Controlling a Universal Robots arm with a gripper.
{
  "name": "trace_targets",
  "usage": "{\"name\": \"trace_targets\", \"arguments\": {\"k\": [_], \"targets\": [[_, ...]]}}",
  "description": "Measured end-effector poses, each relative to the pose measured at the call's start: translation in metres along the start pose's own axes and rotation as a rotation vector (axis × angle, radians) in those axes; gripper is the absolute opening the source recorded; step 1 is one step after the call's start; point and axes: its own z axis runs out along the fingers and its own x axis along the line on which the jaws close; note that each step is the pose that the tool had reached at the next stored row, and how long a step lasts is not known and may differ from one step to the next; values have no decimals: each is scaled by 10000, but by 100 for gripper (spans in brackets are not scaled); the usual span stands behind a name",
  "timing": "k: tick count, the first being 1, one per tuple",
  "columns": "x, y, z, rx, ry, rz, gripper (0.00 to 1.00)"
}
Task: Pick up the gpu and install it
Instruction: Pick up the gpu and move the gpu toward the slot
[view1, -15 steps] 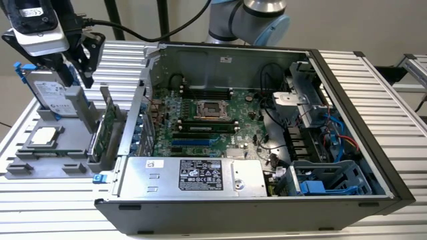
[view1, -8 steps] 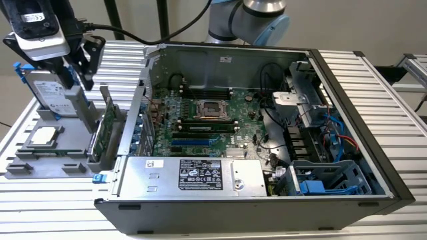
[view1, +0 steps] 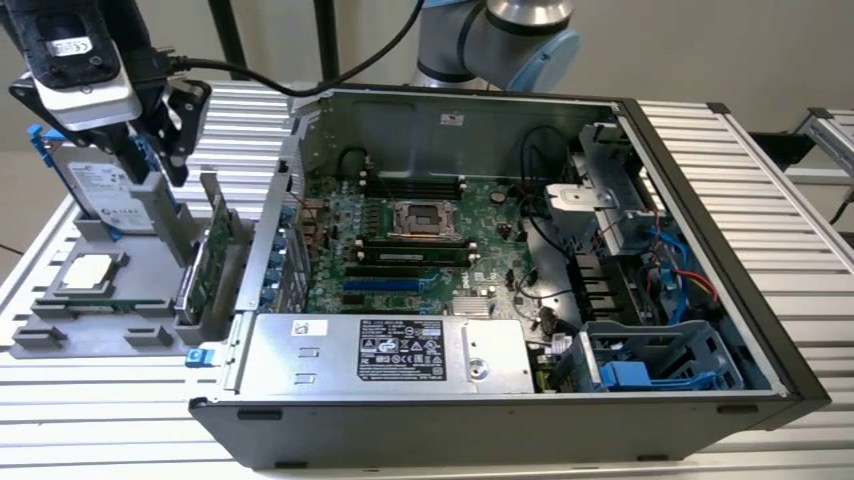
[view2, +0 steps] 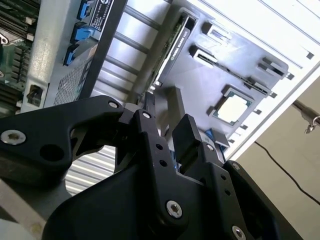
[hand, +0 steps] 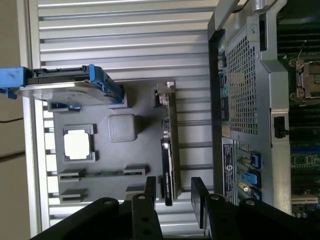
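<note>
- Green, with a silver end bracket: gpu (view1: 207, 270)
- Matte black: end effector (hand: 175, 190)
- Silver in a blue frame: hard drive (view1: 100, 185)
- Pale grey, ribbed in parallel lines: bench (view1: 747, 160)
- Green: motherboard (view1: 400, 255)
- Grey: tray (view1: 94, 325)

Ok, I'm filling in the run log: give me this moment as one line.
stage: pre-grasp | end effector: open, empty, above grey parts tray | thin green gpu card: standing on edge in tray, ungrasped

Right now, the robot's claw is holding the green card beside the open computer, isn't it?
Not quite. In the first wrist view the gpu stands on edge in the gray holder beside the open computer; the gripper is open and holds nothing.
</note>
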Motion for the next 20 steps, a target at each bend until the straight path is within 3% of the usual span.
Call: {"name": "trace_targets", "arguments": {"k": [20], "targets": [[12, -6, 94, 25, -1, 0, 100]]}}
